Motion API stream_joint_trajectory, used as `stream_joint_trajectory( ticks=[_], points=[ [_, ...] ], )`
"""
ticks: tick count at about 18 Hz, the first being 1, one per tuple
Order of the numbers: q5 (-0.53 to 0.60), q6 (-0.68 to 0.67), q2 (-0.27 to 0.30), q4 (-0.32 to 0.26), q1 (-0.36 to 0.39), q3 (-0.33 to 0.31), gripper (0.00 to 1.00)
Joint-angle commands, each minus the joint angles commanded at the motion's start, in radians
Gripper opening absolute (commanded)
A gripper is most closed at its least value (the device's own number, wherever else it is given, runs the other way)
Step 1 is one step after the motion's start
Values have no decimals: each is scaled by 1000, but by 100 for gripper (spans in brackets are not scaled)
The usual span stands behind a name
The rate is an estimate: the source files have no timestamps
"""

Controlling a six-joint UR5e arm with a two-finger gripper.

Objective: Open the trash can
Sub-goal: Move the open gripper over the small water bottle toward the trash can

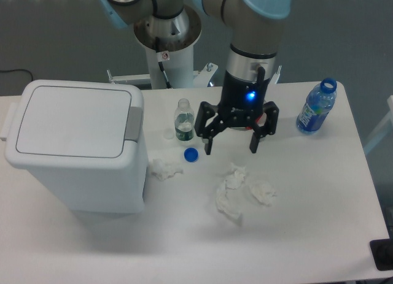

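The trash can [77, 146] is a large white boxy bin on the left of the table. Its flat white lid [70, 120] lies closed, with a grey push tab [134, 123] on its right edge. My gripper [230, 146] hangs open above the table's middle, fingers pointing down, well to the right of the bin and apart from it. Nothing is between its fingers [207, 144].
A small clear bottle [183, 120] stands just left of the gripper, with a blue cap [191, 154] in front of it. Crumpled tissues [164, 169] [228, 192] [262, 192] lie below the gripper. A blue water bottle [315, 107] stands at the right. A red can is mostly hidden behind the gripper.
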Motion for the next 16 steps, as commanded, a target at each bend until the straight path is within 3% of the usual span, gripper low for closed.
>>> stream_joint_trajectory(
  ticks=[4,16],
  points=[
    [-46,-5,52,-65,-6,-5,100],
    [-89,-41,77,-69,-49,-38,100]
  ],
)
